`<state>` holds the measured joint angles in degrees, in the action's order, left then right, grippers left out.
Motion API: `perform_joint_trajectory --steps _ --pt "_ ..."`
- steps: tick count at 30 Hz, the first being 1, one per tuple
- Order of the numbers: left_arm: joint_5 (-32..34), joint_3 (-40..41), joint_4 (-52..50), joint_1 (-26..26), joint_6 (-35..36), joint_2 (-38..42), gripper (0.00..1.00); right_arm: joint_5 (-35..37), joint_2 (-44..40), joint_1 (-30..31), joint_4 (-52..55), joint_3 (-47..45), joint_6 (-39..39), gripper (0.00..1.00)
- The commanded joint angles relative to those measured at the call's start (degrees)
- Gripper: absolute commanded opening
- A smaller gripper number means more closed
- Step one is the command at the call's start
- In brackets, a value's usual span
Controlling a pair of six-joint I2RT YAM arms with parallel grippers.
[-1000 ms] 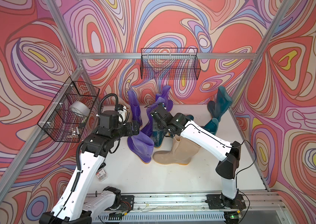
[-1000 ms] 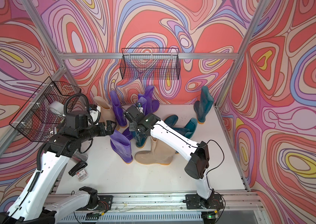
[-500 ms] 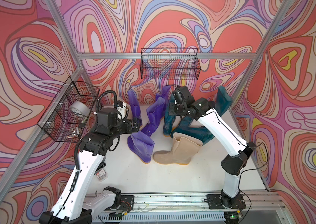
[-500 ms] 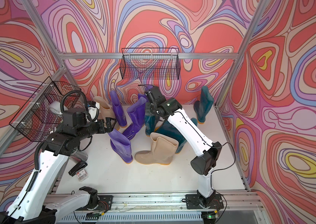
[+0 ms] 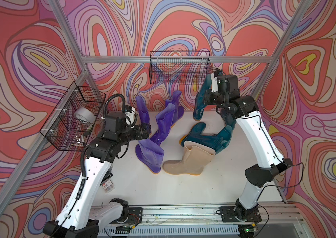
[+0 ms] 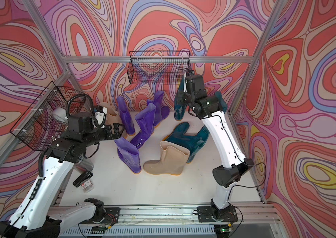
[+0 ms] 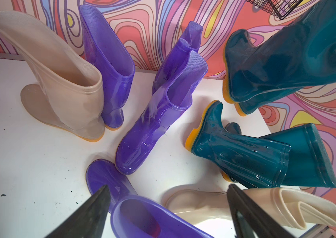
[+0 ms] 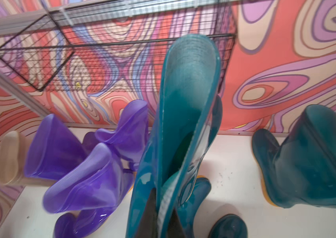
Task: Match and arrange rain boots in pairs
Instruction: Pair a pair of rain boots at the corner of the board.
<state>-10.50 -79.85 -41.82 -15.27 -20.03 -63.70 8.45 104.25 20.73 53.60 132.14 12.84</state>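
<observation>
Teal rubber fills the right wrist view, where the right gripper [image 8: 164,221] is clamped on the shaft rim of the held teal boot [image 8: 183,107], one finger inside the shaft and one outside. In both top views we see the held teal boot [image 5: 199,107] roughly upright near the back wall, below the right end of the wire basket [image 5: 180,68]; we cannot tell whether its sole touches the white table [image 5: 183,191]. The left gripper [image 6: 118,131] has its jaws spread wide and grips nothing, and it hovers just beside the mouth of the nearest purple boot [image 6: 129,153]. Three more purple boots [image 5: 164,123] cluster behind it. Two teal boots [image 5: 204,137] lie on their sides mid-table, touching the front beige boot [image 5: 187,164], which stands upright. Another beige boot [image 7: 60,78] stands at the back left, just beside a purple one, and a fourth teal boot [image 8: 307,164] stands in the back right corner
</observation>
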Motion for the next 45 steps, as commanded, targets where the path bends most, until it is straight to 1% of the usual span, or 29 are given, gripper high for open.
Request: perform_joint_trajectory --steps 1,2,4,6,7,10,13,16,18,20,25,27,31,34,40,45 --pt "-0.22 -1.71 -0.80 0.39 -0.84 0.34 0.90 -2.87 0.73 -4.80 -7.27 2.36 -3.16 0.00" --pt "-0.14 -1.61 -0.73 0.39 -0.88 0.49 0.90 -4.43 1.34 -6.77 -7.50 3.04 -2.42 0.00" --pt "-0.12 -1.62 -0.72 0.33 -1.18 0.40 0.90 -9.75 2.68 -10.80 -7.93 4.43 -0.67 0.00" --pt "-0.40 -1.62 -0.67 0.37 -1.35 0.16 0.90 -13.59 4.25 -13.22 -8.50 5.56 -0.70 0.00" --pt "-0.47 -1.62 -0.64 0.35 -1.56 0.01 0.90 -16.58 5.27 -14.57 -8.40 6.80 -0.77 0.00" --pt "-0.52 -1.69 -0.53 0.39 -1.99 -0.63 0.90 -23.60 9.18 -19.51 -7.67 11.38 1.52 0.00" --pt "-1.42 -3.03 -1.21 0.41 -2.20 -1.81 0.89 -30.22 11.87 -23.75 -8.66 13.53 3.69 0.00" --pt "-1.42 -4.08 -2.03 0.38 -1.95 -2.69 0.88 -34.87 14.56 -26.35 -7.72 16.44 3.11 0.00" --pt "-1.23 -4.02 -1.96 0.36 -1.74 -2.73 0.88 -35.55 16.07 -26.70 -6.26 18.68 2.06 0.00" --pt "-0.88 -3.63 -1.86 0.35 -1.76 -2.85 0.88 -38.51 16.53 -26.80 -6.84 19.08 1.03 0.00" --pt "-1.01 -2.91 -1.00 0.38 -2.50 -4.11 0.88 -39.82 17.74 -26.79 -8.26 19.10 0.81 0.00" --pt "-1.62 -3.07 -0.52 0.34 -2.88 -4.79 0.87 -38.72 18.61 -26.86 -7.33 18.85 -0.42 0.00" --pt "-1.63 -3.81 -0.34 0.34 -2.66 -6.14 0.87 -36.80 18.80 -26.80 -6.69 14.39 -3.97 0.00" --pt "-1.29 -4.16 -0.14 0.37 -2.38 -7.18 0.87 -33.60 21.03 -26.86 -3.11 15.92 -7.25 0.00" --pt "-1.34 -4.17 0.58 0.33 -2.60 -9.04 0.86 -36.51 24.93 -26.85 -0.46 17.24 -10.04 0.00" --pt "-1.80 -5.10 1.21 0.41 -2.97 -10.69 0.86 -33.12 26.49 -27.30 1.47 17.04 -12.18 0.00"
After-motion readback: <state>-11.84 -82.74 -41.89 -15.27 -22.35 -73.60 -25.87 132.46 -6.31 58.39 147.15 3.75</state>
